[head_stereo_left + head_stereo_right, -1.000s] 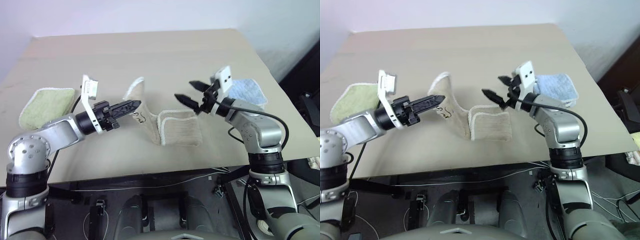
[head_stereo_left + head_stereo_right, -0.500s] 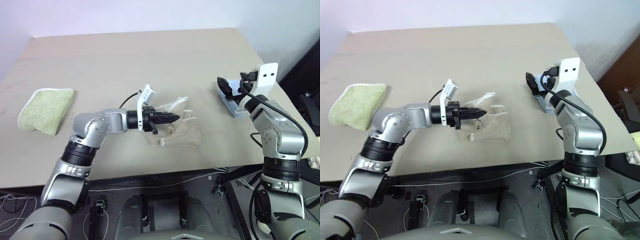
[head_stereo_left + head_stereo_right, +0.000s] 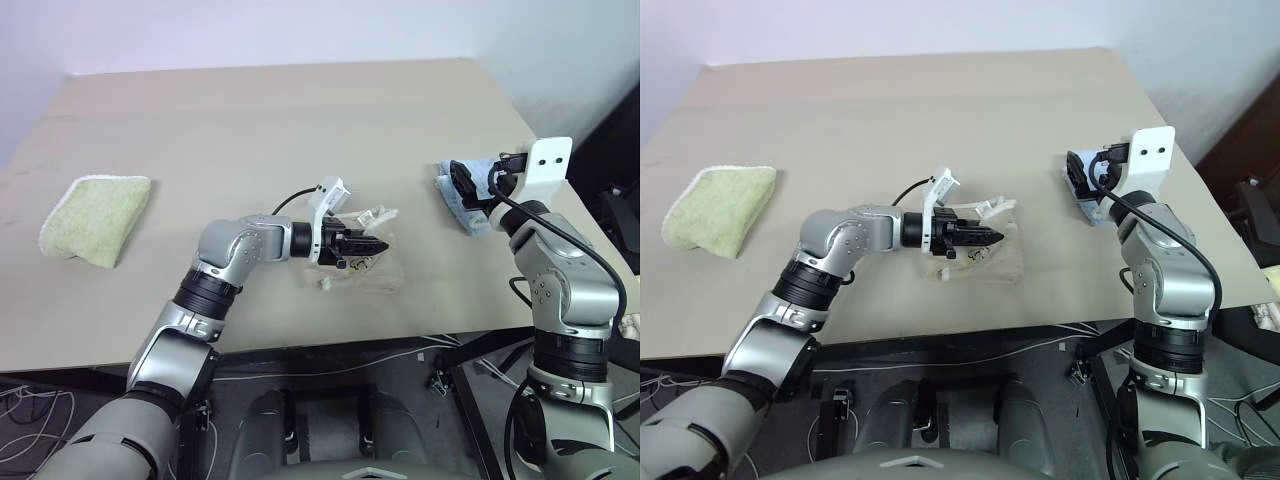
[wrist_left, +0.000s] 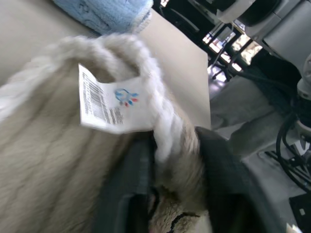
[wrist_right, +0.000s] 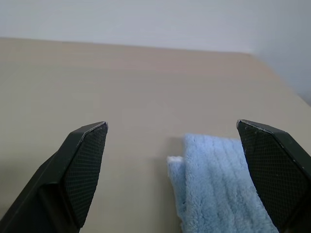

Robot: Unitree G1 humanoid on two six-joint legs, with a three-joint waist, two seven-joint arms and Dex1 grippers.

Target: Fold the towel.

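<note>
The beige towel (image 3: 352, 268) lies as a small folded bundle near the table's front middle. Its white corded edging (image 4: 160, 121) and a printed label (image 4: 116, 104) show close up in the left wrist view. My left gripper (image 3: 368, 243) lies low over the towel's top, pointing right. Its fingers (image 4: 129, 189) stand apart, open, with the cord and cloth still lying between them. My right gripper (image 3: 462, 182) hovers off to the right, clear of the towel. It is wide open with nothing between its fingertips (image 5: 92, 141).
A folded light blue towel (image 3: 470, 208) lies just under and beyond the right gripper, near the table's right edge (image 3: 560, 200). A folded light green towel (image 3: 95, 218) rests at the far left. The tan table (image 3: 300, 120) stretches back behind the towel.
My left gripper carried the towel's raised edge right and down onto the rest, and its fingers have parted. My right gripper swung right, away from the towel, to above the blue towel.
</note>
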